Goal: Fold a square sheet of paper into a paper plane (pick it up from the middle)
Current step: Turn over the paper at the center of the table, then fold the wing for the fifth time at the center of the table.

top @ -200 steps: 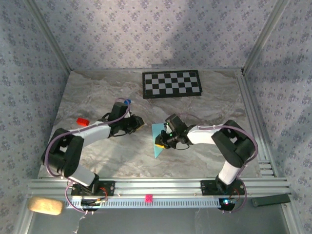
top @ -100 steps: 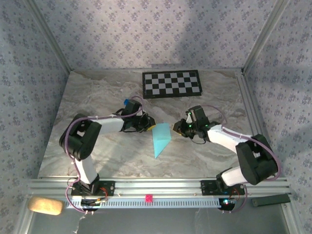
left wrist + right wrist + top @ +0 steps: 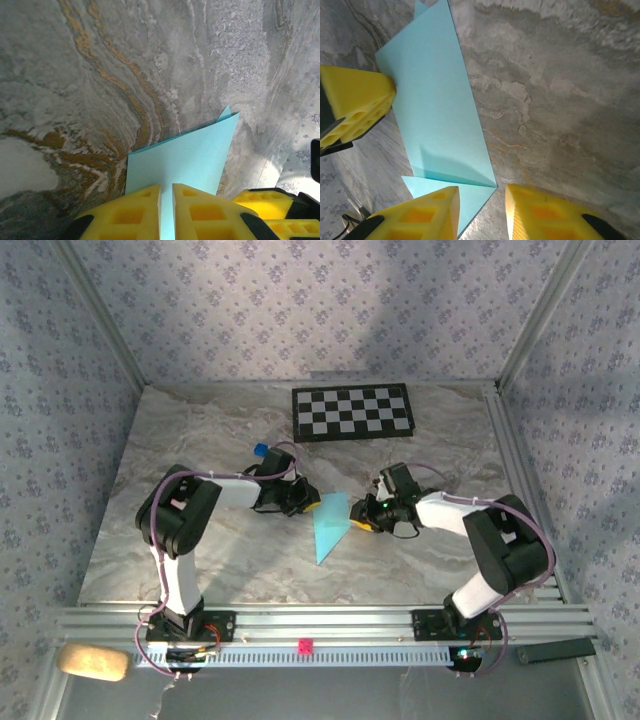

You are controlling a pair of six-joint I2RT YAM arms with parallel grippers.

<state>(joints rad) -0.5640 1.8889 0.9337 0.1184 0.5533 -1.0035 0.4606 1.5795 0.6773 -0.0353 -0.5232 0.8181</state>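
- Mid-fold: the half-made paper plane (image 3: 330, 527) lies just nearer than the checkerboard (image 3: 352, 411).
- Left gripper (image 3: 166, 210) is closing at its edge; right gripper (image 3: 482, 210) jaws stand apart beside it.
- Next, likely: the right grips and creases.

The paper (image 3: 330, 525) is showing a plain light blue, unmarked. The table (image 3: 200, 430) is showing grey marble swirls with brown-gold veins. The checkerboard (image 3: 352, 412) is showing black and white squares inside a black border. The walls (image 3: 300, 310) are carrying a pale lilac-grey flower print. The left gripper (image 3: 166, 187) and right gripper (image 3: 481, 192) are showing yellow fingers. A small cube (image 3: 261, 450) is showing dark blue.
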